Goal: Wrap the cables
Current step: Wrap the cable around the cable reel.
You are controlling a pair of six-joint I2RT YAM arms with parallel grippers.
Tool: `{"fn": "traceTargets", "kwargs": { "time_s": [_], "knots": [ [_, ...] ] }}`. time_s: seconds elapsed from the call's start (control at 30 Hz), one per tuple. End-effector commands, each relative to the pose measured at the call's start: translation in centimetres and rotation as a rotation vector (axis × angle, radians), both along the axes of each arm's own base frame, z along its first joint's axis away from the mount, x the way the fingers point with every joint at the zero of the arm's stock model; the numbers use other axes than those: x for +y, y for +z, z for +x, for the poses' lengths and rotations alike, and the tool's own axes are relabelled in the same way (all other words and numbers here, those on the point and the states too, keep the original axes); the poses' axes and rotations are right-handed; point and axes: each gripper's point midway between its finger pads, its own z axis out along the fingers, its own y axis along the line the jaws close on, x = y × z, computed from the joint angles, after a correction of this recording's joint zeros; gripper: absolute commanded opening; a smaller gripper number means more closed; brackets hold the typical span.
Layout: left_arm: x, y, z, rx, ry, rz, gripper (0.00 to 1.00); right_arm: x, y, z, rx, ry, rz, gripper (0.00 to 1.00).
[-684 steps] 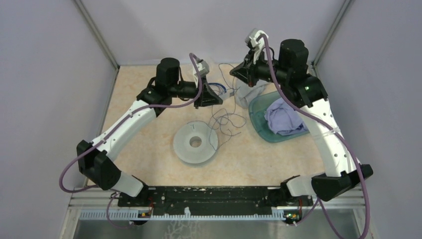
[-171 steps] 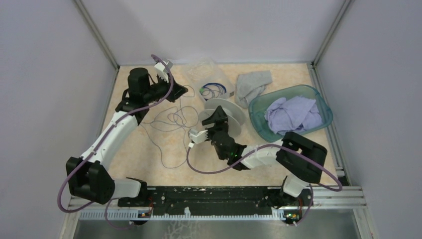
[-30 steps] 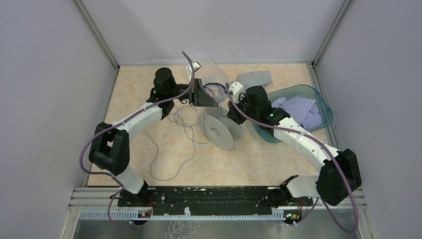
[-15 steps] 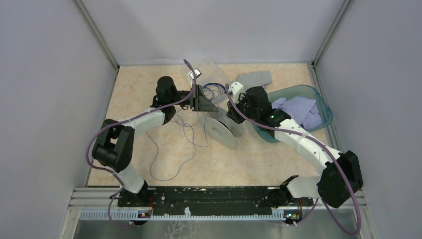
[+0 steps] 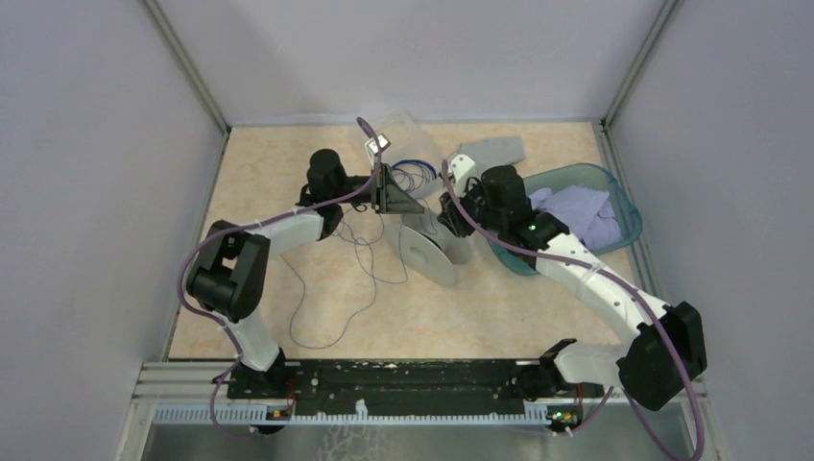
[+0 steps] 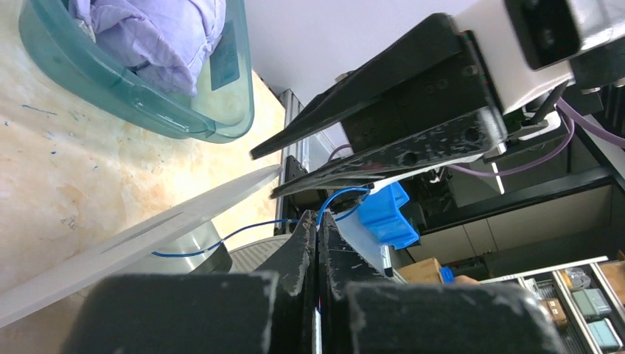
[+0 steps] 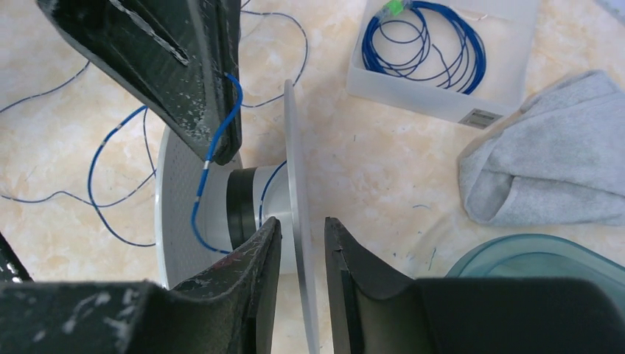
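Note:
The pale grey spool [image 5: 427, 252] stands on edge mid-table, its thin flange [image 7: 291, 147] pointing at the right wrist camera. The cable [image 5: 360, 245], a thin dark wire, lies in loose loops left of the spool. One strand [image 7: 214, 155] runs from my left gripper down to the hub [image 7: 250, 199]. My left gripper [image 5: 411, 206] hovers over the spool, shut on that strand [image 6: 243, 231]. My right gripper [image 7: 302, 225] straddles the flange's edge with its jaws open and a gap on each side.
A clear box with a coiled bright blue wire [image 7: 435, 51] sits behind the spool. A grey cloth [image 7: 545, 155] lies to its right. A teal tub [image 5: 566, 216] holding a lavender cloth stands at the right. Walls close in the back and sides.
My right jaws have opened off the spool's flange. The left arm has moved lower over the spool, still gripping the cable. The spool stays on edge.

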Motion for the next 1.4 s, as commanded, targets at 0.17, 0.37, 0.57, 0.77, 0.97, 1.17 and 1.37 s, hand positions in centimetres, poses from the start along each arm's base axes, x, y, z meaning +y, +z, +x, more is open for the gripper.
{"fn": "traceTargets", "kwargs": {
  "time_s": [0.17, 0.37, 0.57, 0.77, 0.97, 1.17, 1.37],
  "knots": [
    [0.0, 1.2, 1.6, -0.059, 0.025, -0.027, 0.00, -1.3, 3.6, -0.1, -0.120, 0.003, 0.043, 0.35],
    [-0.2, 1.1, 2.2, -0.062, 0.041, -0.018, 0.00, -1.6, 3.0, -1.6, -0.117, 0.064, 0.056, 0.49],
    [-0.2, 0.7, 2.4, -0.069, 0.051, -0.002, 0.00, -0.6, 0.9, -1.8, -0.075, 0.112, 0.064, 0.64],
    [-0.2, 0.5, 2.3, -0.073, 0.052, 0.006, 0.00, -0.5, -0.1, -1.3, -0.057, 0.097, 0.058, 0.56],
    [-0.1, -0.2, 2.3, -0.072, 0.057, 0.021, 0.00, -0.8, -0.3, -1.1, -0.065, 0.080, 0.051, 0.30],
    [-0.1, 0.0, 2.4, -0.092, 0.059, 0.025, 0.00, -0.9, -0.2, -0.9, -0.068, 0.068, 0.048, 0.17],
    [-0.4, 0.2, 2.9, -0.101, 0.055, 0.026, 0.00, -1.3, 0.2, -0.2, -0.091, 0.010, 0.046, 0.10]
  ]
}}
